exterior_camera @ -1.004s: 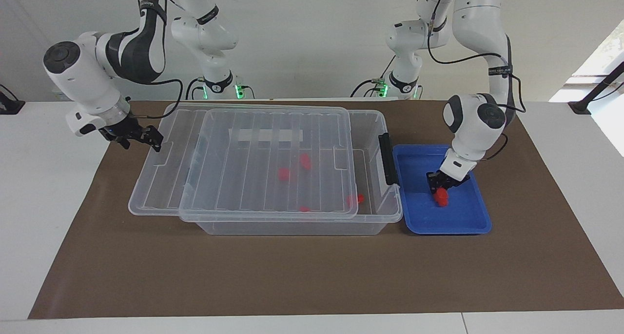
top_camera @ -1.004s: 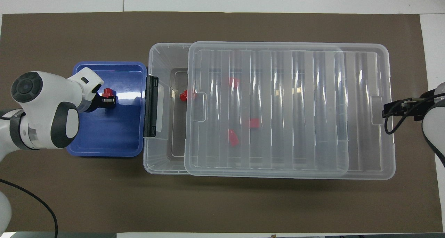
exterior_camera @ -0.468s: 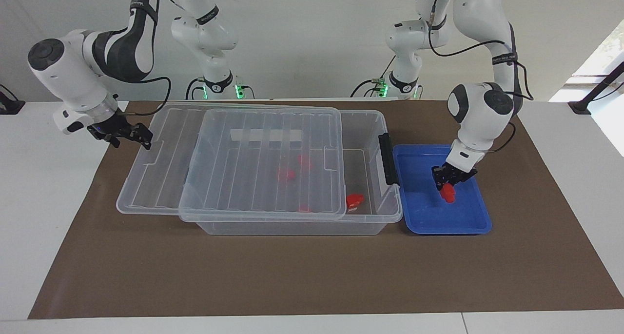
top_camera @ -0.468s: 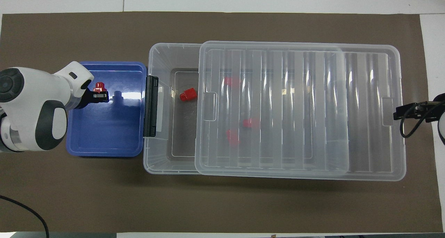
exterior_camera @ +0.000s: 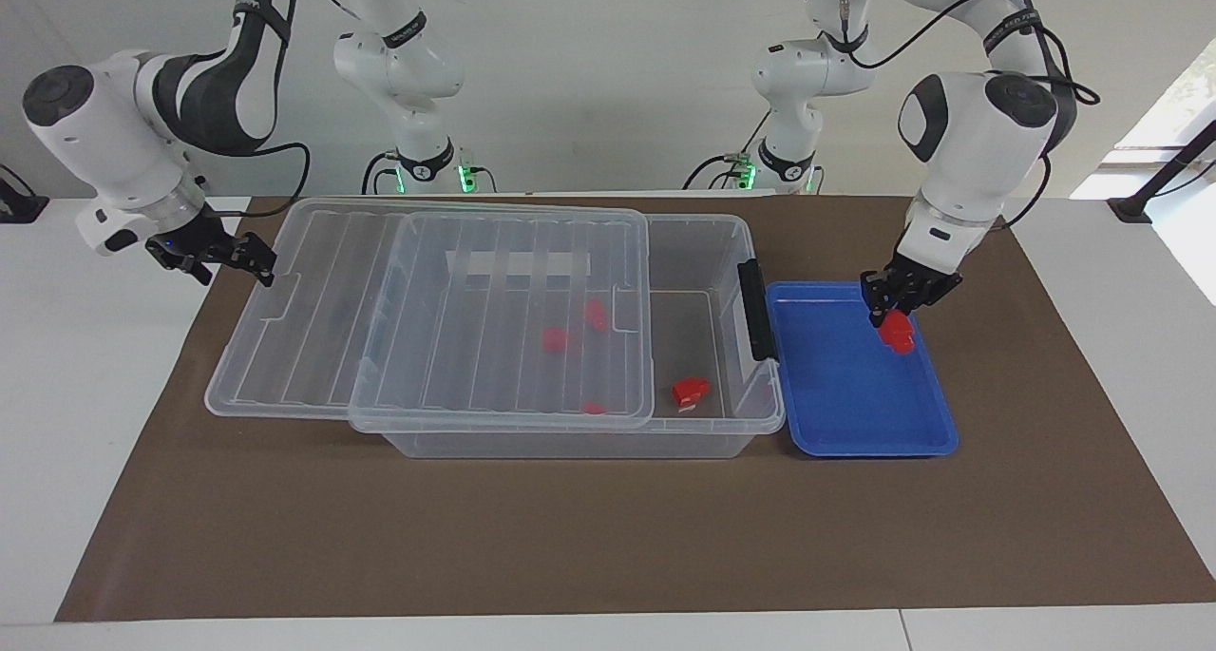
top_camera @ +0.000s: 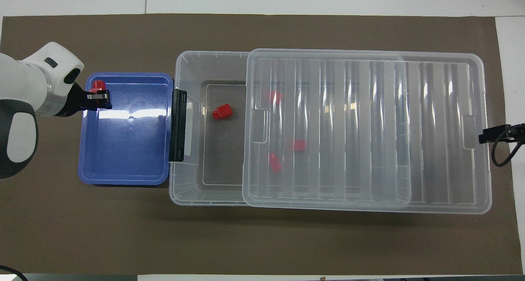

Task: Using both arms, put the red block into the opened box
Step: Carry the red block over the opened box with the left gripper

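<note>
The left gripper hangs in the air above the blue tray, over the tray's corner that lies farthest from the robots and toward the left arm's end of the desk. Its jaws are closed on the red block, which hangs below them, clear of the tray floor. In the overhead view the same gripper comes in from the tray's outer edge with the red block showing just beside its fingertips.

The blue tray sits on the brown mat, touching the end of the box that carries the black latch. The box is a clear bin standing in the middle of the mat. Its ribbed lid rests on top of it, shifted toward the right arm's end of the desk, so the latch end of the box is uncovered.

Inside the box lie other red blocks: one on the bare floor of the uncovered end, and three more seen through the lid, near the middle of the box.

The right gripper is at the lid's overhanging end, toward the right arm's end of the desk. Its jaws stand wide, around the lid's edge as far as can be told; whether they press on it cannot be told.
</note>
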`<state>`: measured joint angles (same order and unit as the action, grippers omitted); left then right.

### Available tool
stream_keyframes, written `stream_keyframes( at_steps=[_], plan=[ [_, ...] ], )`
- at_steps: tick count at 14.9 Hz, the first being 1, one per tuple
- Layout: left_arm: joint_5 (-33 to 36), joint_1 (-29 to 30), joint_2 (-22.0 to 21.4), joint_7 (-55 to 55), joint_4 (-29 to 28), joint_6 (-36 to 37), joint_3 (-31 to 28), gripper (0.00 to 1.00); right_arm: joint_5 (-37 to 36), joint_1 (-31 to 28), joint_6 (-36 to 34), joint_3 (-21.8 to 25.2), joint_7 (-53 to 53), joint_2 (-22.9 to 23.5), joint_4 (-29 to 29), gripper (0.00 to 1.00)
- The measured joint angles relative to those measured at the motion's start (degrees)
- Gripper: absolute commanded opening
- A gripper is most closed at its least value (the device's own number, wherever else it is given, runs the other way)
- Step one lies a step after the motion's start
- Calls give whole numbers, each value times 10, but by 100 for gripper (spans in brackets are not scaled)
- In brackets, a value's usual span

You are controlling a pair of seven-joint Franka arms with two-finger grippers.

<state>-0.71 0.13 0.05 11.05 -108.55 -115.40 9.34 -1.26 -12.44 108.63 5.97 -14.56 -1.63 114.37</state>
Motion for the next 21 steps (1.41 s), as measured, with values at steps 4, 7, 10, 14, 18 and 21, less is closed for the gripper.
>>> stream_keyframes(
  at_steps=[4, 7, 10, 14, 18, 21],
  plan=[
    [0, -69, -4, 85, 23, 18, 3, 0, 0, 0, 0, 8, -13, 0, -1, 100],
    [0, -125, -2, 131, 22, 18, 5, 0, 0, 0, 0, 13, -19, 0, -1, 100],
    [0, -171, 1, 180, 17, 8, 6, 0, 0, 0, 0, 25, -39, 0, -2, 100],
    [0, -205, 16, 221, -14, -37, 6, 0, 0, 0, 0, 36, -52, 0, -3, 100],
    [0, -229, 36, 241, -50, -81, 6, 0, -1, 0, 0, 36, -52, 0, -3, 100],
    [0, -246, 59, 260, -78, -137, 7, 0, -1, 0, 0, 37, -52, 0, -3, 100]
  ],
)
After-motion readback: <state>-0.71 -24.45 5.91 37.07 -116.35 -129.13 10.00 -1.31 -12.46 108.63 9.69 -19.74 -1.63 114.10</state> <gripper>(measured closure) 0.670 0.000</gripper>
